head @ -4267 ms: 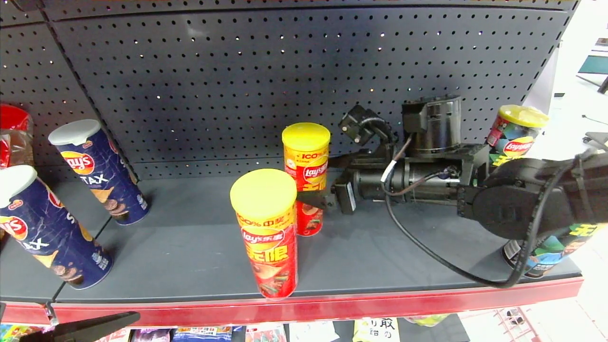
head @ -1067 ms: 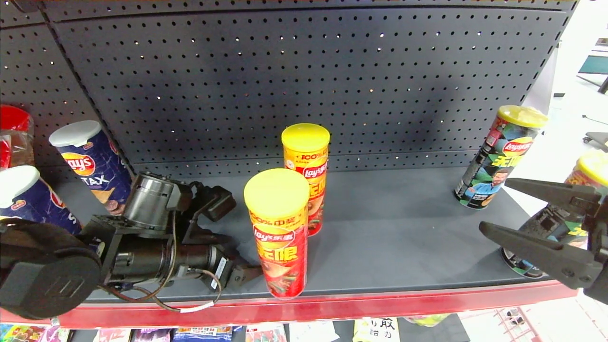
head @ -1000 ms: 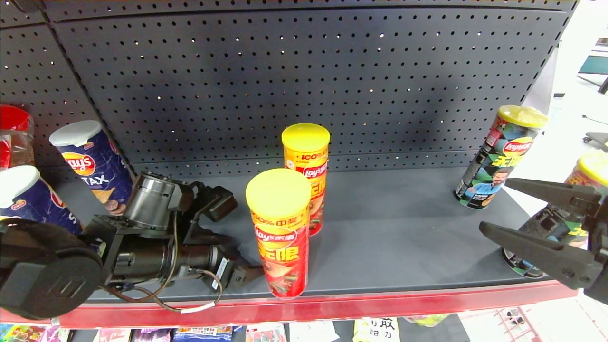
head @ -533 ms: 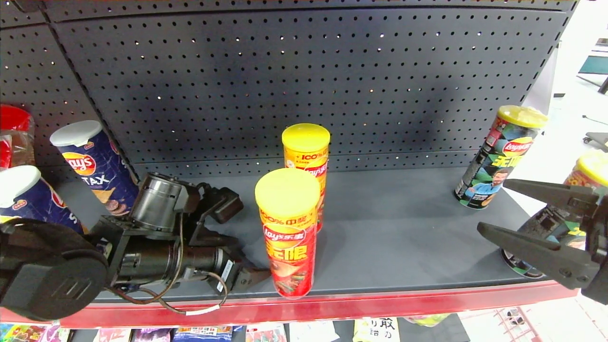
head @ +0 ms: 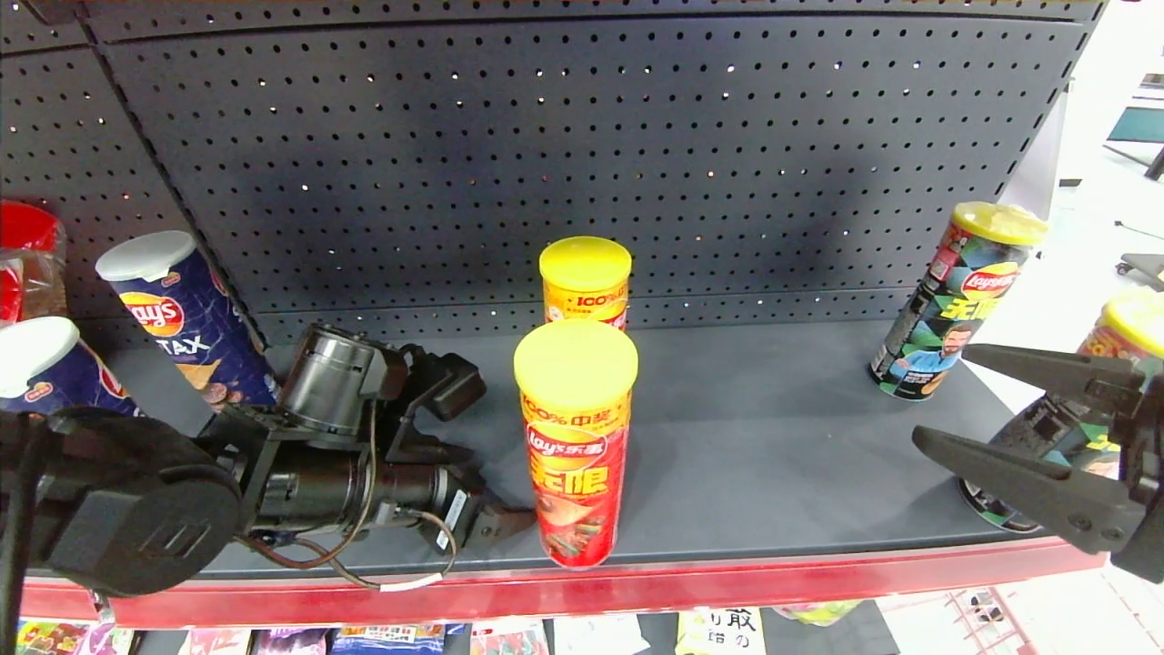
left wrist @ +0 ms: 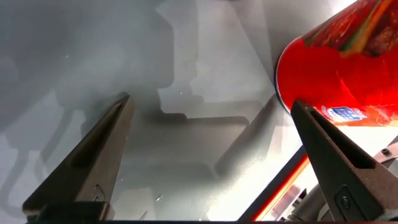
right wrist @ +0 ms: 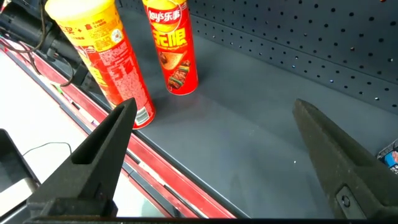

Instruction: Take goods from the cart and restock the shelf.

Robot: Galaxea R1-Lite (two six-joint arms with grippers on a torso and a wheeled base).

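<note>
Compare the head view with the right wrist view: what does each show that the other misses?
Head view alone: two blue cans at the left of the shelf, and the rear red can's yellow lid. Right wrist view alone: that can's base, standing apart from the front red can. Both: both red cans, the shelf and the open right pincer.

The left gripper (left wrist: 211,102) holds its dark fingers (left wrist: 99,149) wide apart over the grey shelf (left wrist: 93,50). One fingertip sits just beside the base of a red chip can (left wrist: 339,68), near the shelf's red front edge (left wrist: 283,193).
</note>
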